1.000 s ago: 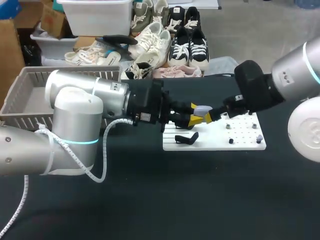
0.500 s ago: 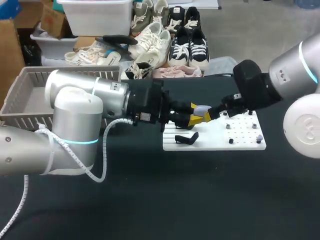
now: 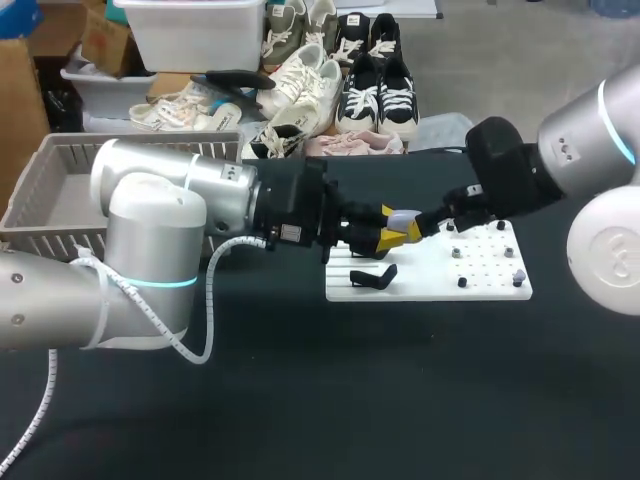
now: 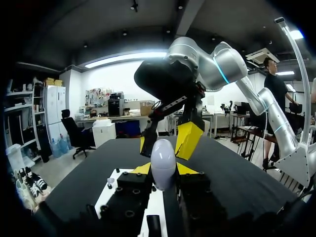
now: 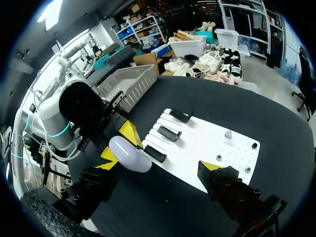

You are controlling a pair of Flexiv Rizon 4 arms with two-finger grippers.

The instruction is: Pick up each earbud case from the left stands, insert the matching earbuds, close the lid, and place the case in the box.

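— Where is the earbud case (image 3: 404, 217)?
— In my left gripper (image 4: 163, 170). Its two fingers pinch the case by the sides, holding it in the air over the white board (image 3: 480, 280).
— And your right gripper (image 5: 160, 163)?
— Its fingers are spread wide, with one tip just beside the case, not gripping it.

The left claw (image 4: 163, 173) is clamped on a pale, egg-shaped earbud case (image 4: 163, 160), one yellow-tipped finger on each side, the case standing upright; just beyond it the right claw (image 4: 166, 142) hangs with its yellow fingers spread around the case's top; below lies a white board (image 4: 109, 193) on the black counter (image 4: 86, 173).
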